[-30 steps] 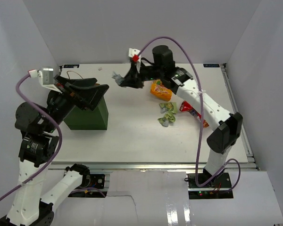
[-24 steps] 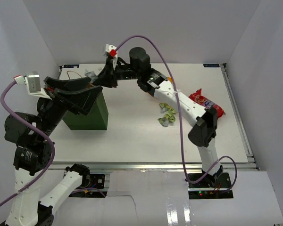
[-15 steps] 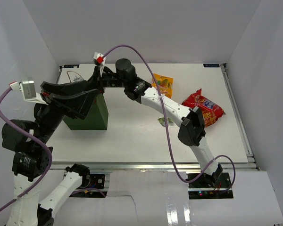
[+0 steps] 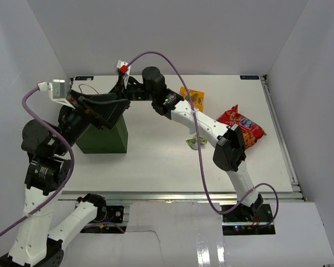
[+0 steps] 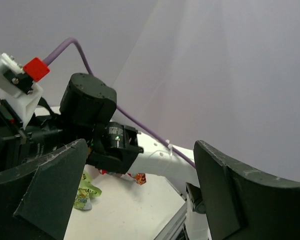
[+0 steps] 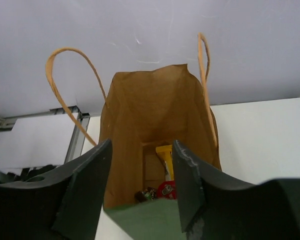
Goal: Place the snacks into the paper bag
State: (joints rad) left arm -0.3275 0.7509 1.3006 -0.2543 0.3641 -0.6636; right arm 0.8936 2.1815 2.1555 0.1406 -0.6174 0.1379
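The paper bag (image 4: 103, 139), dark green outside, stands at the left of the table. In the right wrist view its brown inside (image 6: 150, 115) holds a yellow packet (image 6: 165, 157), a red packet (image 6: 166, 189) and a dark packet (image 6: 146, 194) at the bottom. My right gripper (image 6: 142, 147) hangs over the bag's mouth, open, with nothing between its fingers. My left gripper (image 4: 108, 111) hovers above the bag's near side, wide open and empty. On the table lie a red chip bag (image 4: 242, 127), an orange pouch (image 4: 193, 97) and green sachets (image 4: 196, 142).
The bag's thin loop handles (image 6: 65, 75) stand up on either side of its mouth. My right arm (image 4: 200, 119) stretches across the table's middle above the green sachets. White walls close in the left, back and right of the table.
My right arm swung left from above the snacks to over the bag with a silver sachet in its jaws. The jaws have opened and no longer hold it. My left arm shifted a little.
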